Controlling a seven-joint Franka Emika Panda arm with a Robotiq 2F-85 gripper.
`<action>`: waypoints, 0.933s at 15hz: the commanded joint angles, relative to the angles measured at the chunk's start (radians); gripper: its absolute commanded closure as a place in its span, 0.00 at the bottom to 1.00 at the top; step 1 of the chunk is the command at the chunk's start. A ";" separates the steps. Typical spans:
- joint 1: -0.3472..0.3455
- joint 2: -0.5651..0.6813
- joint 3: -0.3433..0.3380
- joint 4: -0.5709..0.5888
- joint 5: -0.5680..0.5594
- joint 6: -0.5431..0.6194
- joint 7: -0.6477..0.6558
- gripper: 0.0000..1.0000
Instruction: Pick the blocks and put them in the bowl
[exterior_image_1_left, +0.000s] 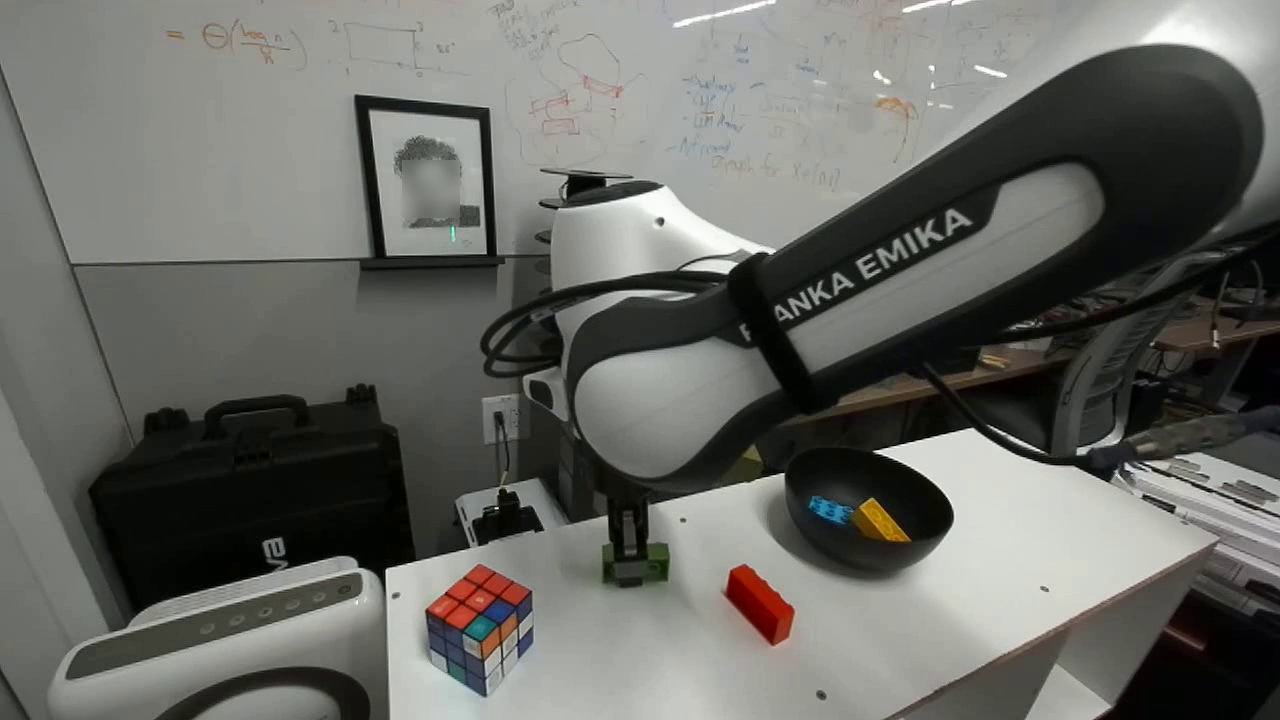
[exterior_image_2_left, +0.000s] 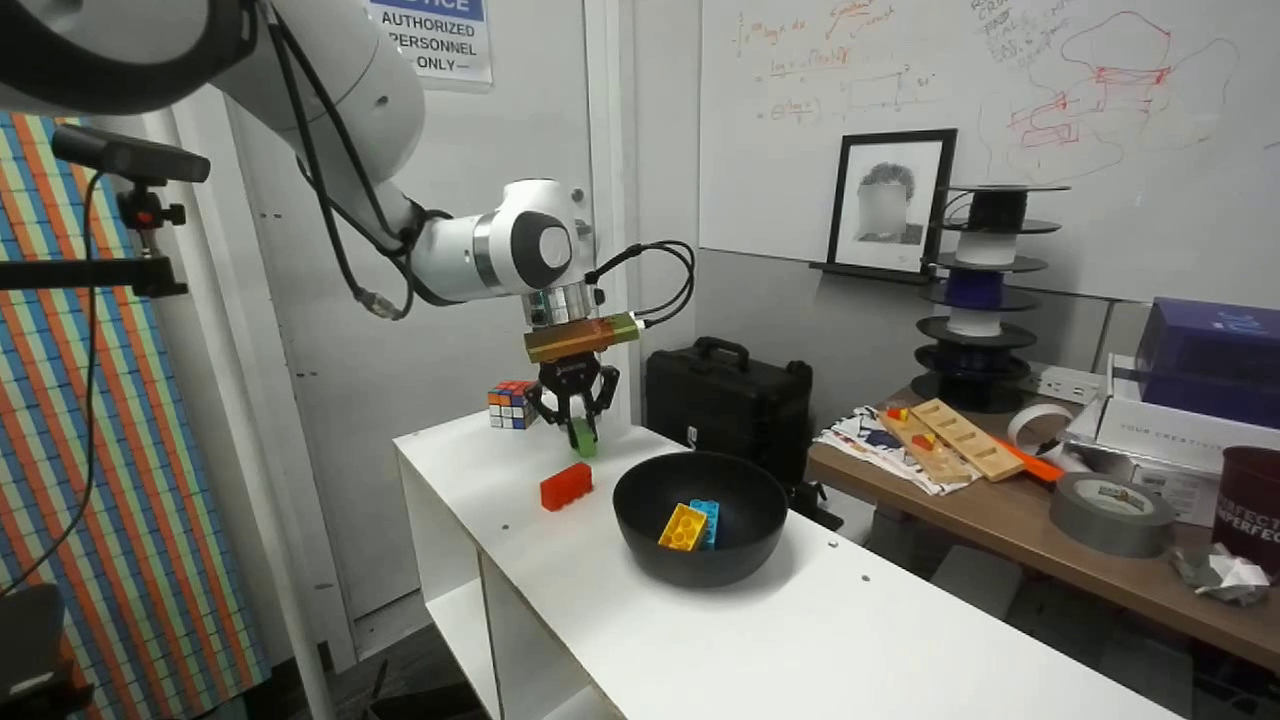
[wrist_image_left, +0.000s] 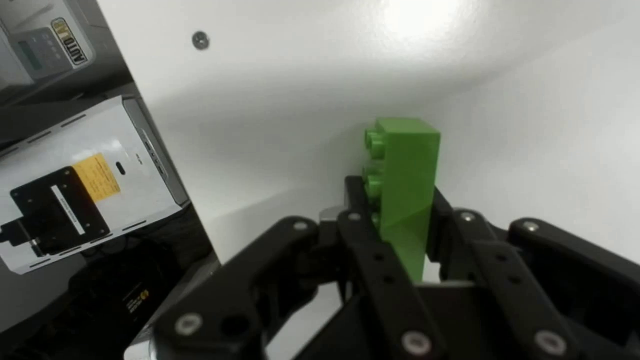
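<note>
My gripper is shut on the green block, one finger on its studded side and one on its flat side in the wrist view. The block is at or just above the white table; I cannot tell if it touches. In an exterior view the gripper holds it in front of the puzzle cube. The red block lies on the table between gripper and bowl, and shows in both exterior views. The black bowl holds the yellow block and the blue block, side by side.
A multicoloured puzzle cube stands at the table's end, also seen in an exterior view. A black case and a white appliance stand beyond the table's edge. A brown desk with clutter stands nearby.
</note>
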 joint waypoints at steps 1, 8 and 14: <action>-0.002 -0.107 -0.017 -0.090 0.005 -0.019 0.070 0.91; -0.114 -0.390 -0.024 -0.397 0.006 0.098 0.257 0.92; -0.250 -0.438 -0.056 -0.507 0.024 0.116 0.363 0.92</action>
